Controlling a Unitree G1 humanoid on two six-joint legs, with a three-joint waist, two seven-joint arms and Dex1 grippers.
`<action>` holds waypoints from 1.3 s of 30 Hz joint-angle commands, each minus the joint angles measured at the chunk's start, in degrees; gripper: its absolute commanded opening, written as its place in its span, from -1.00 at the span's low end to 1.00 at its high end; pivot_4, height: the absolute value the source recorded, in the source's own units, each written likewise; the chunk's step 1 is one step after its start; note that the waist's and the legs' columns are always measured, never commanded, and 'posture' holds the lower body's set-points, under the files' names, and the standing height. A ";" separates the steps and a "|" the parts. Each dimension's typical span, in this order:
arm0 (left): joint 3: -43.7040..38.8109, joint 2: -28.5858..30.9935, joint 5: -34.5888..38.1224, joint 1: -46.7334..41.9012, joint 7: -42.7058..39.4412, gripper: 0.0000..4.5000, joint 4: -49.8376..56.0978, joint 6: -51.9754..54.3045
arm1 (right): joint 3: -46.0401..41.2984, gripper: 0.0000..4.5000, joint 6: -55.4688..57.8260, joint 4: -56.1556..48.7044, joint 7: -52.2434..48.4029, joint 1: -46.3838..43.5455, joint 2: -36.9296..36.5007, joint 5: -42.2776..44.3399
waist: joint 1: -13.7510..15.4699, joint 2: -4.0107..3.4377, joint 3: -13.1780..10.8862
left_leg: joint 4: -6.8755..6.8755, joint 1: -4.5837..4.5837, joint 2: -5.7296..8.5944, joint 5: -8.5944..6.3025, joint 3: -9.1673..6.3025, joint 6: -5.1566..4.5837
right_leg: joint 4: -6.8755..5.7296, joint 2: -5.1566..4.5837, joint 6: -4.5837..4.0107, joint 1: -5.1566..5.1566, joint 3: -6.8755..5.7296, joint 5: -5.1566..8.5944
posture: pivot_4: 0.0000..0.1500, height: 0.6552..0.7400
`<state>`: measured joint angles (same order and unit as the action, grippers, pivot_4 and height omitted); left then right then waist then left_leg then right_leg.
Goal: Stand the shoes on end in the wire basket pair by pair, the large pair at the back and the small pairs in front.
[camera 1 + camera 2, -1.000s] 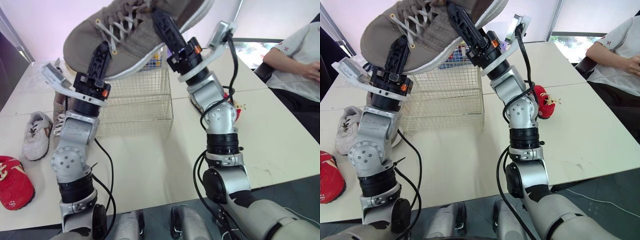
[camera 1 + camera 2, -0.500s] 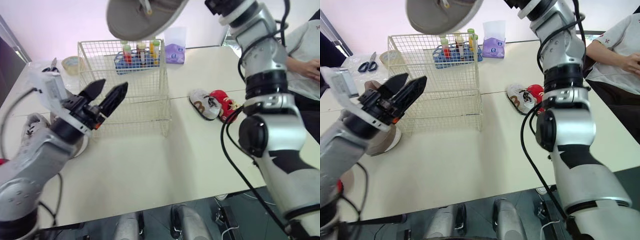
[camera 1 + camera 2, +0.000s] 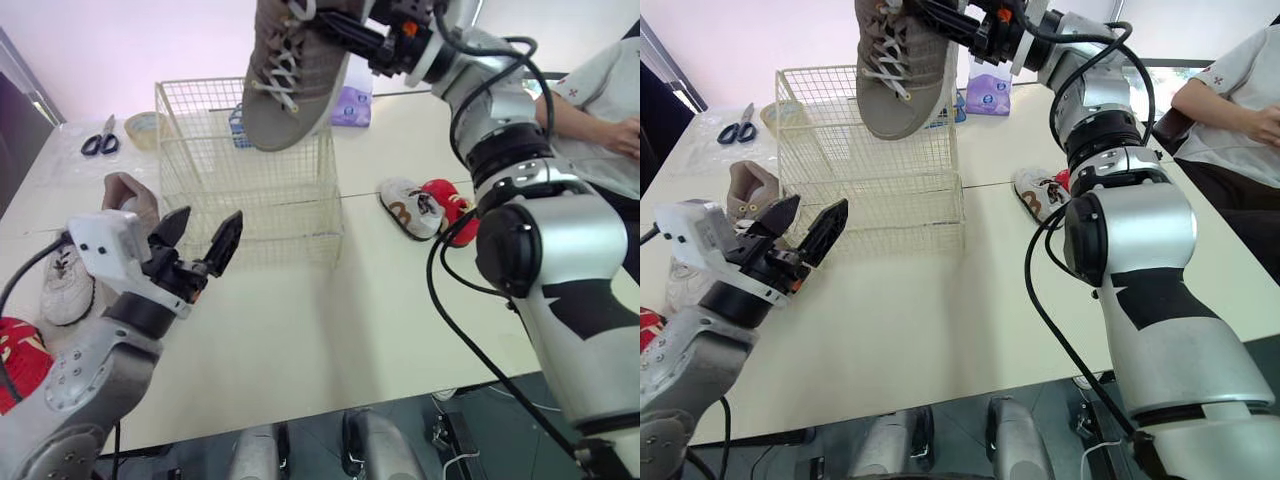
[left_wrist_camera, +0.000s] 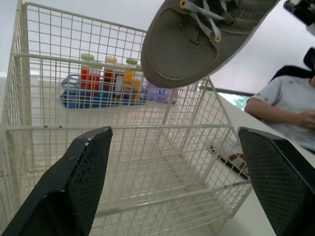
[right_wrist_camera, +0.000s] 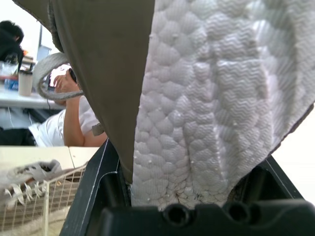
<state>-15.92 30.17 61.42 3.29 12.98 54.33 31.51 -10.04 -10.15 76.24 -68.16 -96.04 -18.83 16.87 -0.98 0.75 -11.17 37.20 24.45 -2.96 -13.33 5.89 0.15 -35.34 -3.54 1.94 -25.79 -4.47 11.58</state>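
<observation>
The right arm is stretched high and far, the right gripper (image 3: 345, 28) with its fingers clamped on the big grey shoe (image 3: 290, 85), which hangs toe-down over the open top of the wire basket (image 3: 250, 205). The left arm is bent low over the counter (image 3: 330, 320) on the basket's near side, the left gripper (image 3: 210, 216) aimed at it with fingers spread wide and empty.

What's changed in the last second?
The left gripper let go of the grey sneaker and dropped in front of the wire basket, open. The right gripper alone turned it toe-down above the basket. Basket and small shoes stayed put.
</observation>
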 commanded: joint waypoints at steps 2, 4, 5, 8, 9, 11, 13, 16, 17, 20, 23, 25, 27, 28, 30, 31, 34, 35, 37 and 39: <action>-1.18 -0.99 -1.27 2.70 -1.45 0.86 3.06 -2.97 | -5.71 -0.16 3.46 -1.12 -0.46 -3.64 -1.53 2.78 | -0.02 0.00 0.00 | 0.02 0.01 -0.02 0.01 0.00 -0.02 | 0.00 -0.01 -0.02 -0.01 0.01 -0.02 | 1.00 1.00; -1.84 -0.60 -1.42 2.78 -1.70 0.86 2.96 -3.26 | -6.88 -0.16 3.39 -1.18 0.55 -3.99 -1.80 2.39 | 0.06 0.00 0.00 | -0.01 0.02 -0.02 0.01 0.00 -0.02 | 0.00 -0.01 -0.02 -0.02 0.01 -0.01 | 1.00 1.00; -2.21 -0.21 -1.33 2.46 -1.79 0.86 2.90 -3.34 | -7.10 -0.16 2.64 -1.21 1.43 -4.23 -1.97 1.73 | 0.09 0.00 0.00 | -0.03 0.04 -0.02 0.02 -0.01 -0.03 | 0.02 0.00 -0.01 -0.04 0.00 -0.01 | 1.00 1.00; -2.94 0.63 -1.23 1.44 -1.75 0.86 2.48 -3.45 | -6.93 -0.16 0.36 -1.18 3.84 -4.83 -2.11 -0.41 | 0.15 -0.01 -0.01 | -0.06 0.10 0.00 0.01 0.00 -0.03 | 0.03 0.00 0.08 -0.09 0.00 -0.02 | 1.00 1.00; -2.98 0.77 -1.25 1.13 -1.71 0.86 2.23 -3.50 | -6.24 -0.16 -0.85 -1.12 4.78 -5.01 -1.97 -1.66 | 0.15 -0.01 -0.01 | -0.06 0.10 0.00 0.01 0.02 -0.04 | 0.04 0.00 0.11 -0.09 0.00 -0.04 | 1.00 1.00; -2.93 0.73 -1.32 0.88 -1.60 0.86 2.11 -3.60 | -5.35 -0.16 -2.54 -0.97 5.79 -5.23 -1.59 -3.55 | 0.13 -0.01 -0.01 | -0.06 0.11 0.01 0.01 0.03 -0.04 | 0.06 0.00 0.14 -0.09 0.00 -0.04 | 1.00 1.00; -2.66 0.46 -1.63 0.85 -1.39 0.86 2.20 -3.61 | -4.28 -0.16 -4.68 -0.78 7.29 -5.21 -1.08 -5.79 | 0.11 -0.01 -0.01 | -0.05 0.11 0.02 0.01 0.03 -0.04 | 0.06 0.00 0.14 -0.08 0.00 -0.04 | 1.00 1.00; -2.20 -0.21 -2.21 1.01 -0.94 0.86 2.36 -3.77 | -1.89 -0.16 -8.64 -0.62 9.61 -4.51 0.03 -9.74 | -0.05 -0.01 -0.01 | -0.05 0.10 0.02 0.01 0.03 -0.04 | 0.04 0.00 0.14 -0.09 0.00 -0.05 | 1.00 1.00; -2.08 -0.42 -2.37 1.09 -0.78 0.86 2.46 -3.77 | -0.96 -0.16 -9.58 -0.57 9.62 -4.11 0.45 -11.00 | -0.09 -0.01 -0.01 | -0.05 0.10 0.01 0.01 0.04 -0.04 | 0.03 0.02 0.16 -0.09 0.00 -0.06 | 1.00 1.00; -1.85 -1.06 -2.92 1.26 -0.46 0.86 2.57 -3.73 | 2.42 -0.16 -12.73 -0.42 9.62 -2.50 1.54 -15.16 | -0.10 -0.01 -0.01 | -0.05 0.09 0.00 0.01 0.02 -0.04 | -0.01 0.05 0.22 -0.10 0.00 -0.09 | 1.00 1.00; -1.51 -1.50 -3.51 1.18 -0.57 0.86 2.09 -3.57 | 3.58 -0.16 -12.67 0.00 8.11 -1.09 2.95 -16.65 | -0.03 0.00 -0.01 | -0.04 0.08 0.00 0.02 0.03 -0.04 | -0.02 0.05 0.22 -0.09 0.00 -0.09 | 1.00 1.00; -1.11 -1.66 -4.02 1.01 -0.80 0.86 1.72 -3.29 | 3.79 -0.16 -12.31 0.28 7.52 -0.35 3.64 -17.32 | 0.08 0.01 0.00 | -0.03 0.08 0.00 0.02 0.03 -0.04 | -0.01 0.04 0.22 -0.08 0.00 -0.09 | 1.00 1.00; -0.62 -1.88 -4.44 0.62 -0.86 0.86 1.35 -3.13 | 2.92 -0.16 -11.41 0.56 6.84 0.08 4.08 -16.94 | 0.12 0.02 0.01 | -0.02 0.08 0.01 0.02 0.02 -0.04 | 0.00 0.03 0.22 -0.05 0.00 -0.09 | 1.00 1.00; -0.29 -1.91 -4.64 0.11 -0.73 0.87 1.02 -3.01 | 3.15 0.05 -10.54 0.78 7.16 0.28 3.96 -17.52 | 0.10 0.02 0.01 | -0.02 0.08 0.01 0.02 0.03 -0.04 | 0.00 0.02 0.22 -0.05 0.00 -0.09 | 1.00 1.00; 0.12 -1.96 -4.82 -0.69 -0.49 0.88 0.57 -2.81 | 3.36 0.41 -9.04 1.05 8.74 0.52 3.61 -18.44 | 0.14 0.02 0.01 | -0.01 0.08 0.01 0.02 0.03 -0.04 | 0.00 0.02 0.22 -0.04 -0.01 -0.09 | 1.00 1.00; 0.25 -2.01 -4.83 -0.97 -0.39 0.88 0.45 -2.73 | 3.10 0.66 -8.42 1.11 9.41 0.58 3.44 -18.57 | 0.14 0.02 0.01 | -0.01 0.07 0.01 0.02 0.03 -0.04 | 0.00 0.02 0.22 -0.04 -0.01 -0.09 | 1.00 1.00; 0.62 -2.13 -4.90 -1.39 -0.32 0.88 0.18 -2.51 | 3.01 0.97 -7.58 1.12 11.85 0.60 2.79 -19.40 | 0.11 0.02 0.01 | 0.01 0.07 0.01 0.02 0.02 -0.04 | -0.03 0.02 0.21 -0.04 0.00 -0.09 | 1.00 1.00; 0.82 -2.18 -4.90 -1.64 -0.36 0.88 -0.06 -2.39 | 2.92 0.97 -7.63 1.06 12.17 0.62 2.47 -19.51 | 0.11 0.02 0.01 | 0.02 0.07 0.01 0.03 0.03 -0.04 | -0.04 0.02 0.21 -0.04 0.00 -0.09 | 1.00 1.00; 1.08 -2.24 -4.89 -1.97 -0.40 0.88 -0.39 -2.25 | 2.70 0.97 -7.74 0.97 12.25 0.66 2.10 -19.61 | 0.12 0.02 0.01 | 0.02 0.08 0.01 0.03 0.03 -0.04 | -0.05 0.02 0.22 -0.05 0.00 -0.10 | 1.00 1.00; 1.35 -2.20 -4.75 -2.69 -0.59 0.88 -1.05 -1.99 | 2.78 0.97 -8.45 0.86 13.09 0.80 1.40 -20.00 | 0.14 0.02 0.01 | 0.02 0.07 0.01 0.03 0.01 -0.04 | -0.06 0.04 0.23 -0.04 -0.01 -0.10 | 1.00 1.00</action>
<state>-14.56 28.04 56.86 1.38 12.59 52.72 29.79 -6.21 -17.35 78.98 -56.12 -93.33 -16.36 -3.28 -0.85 0.77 -11.16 37.22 24.52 -2.94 -13.31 5.91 0.11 -35.41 -3.50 2.17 -25.84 -4.48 11.48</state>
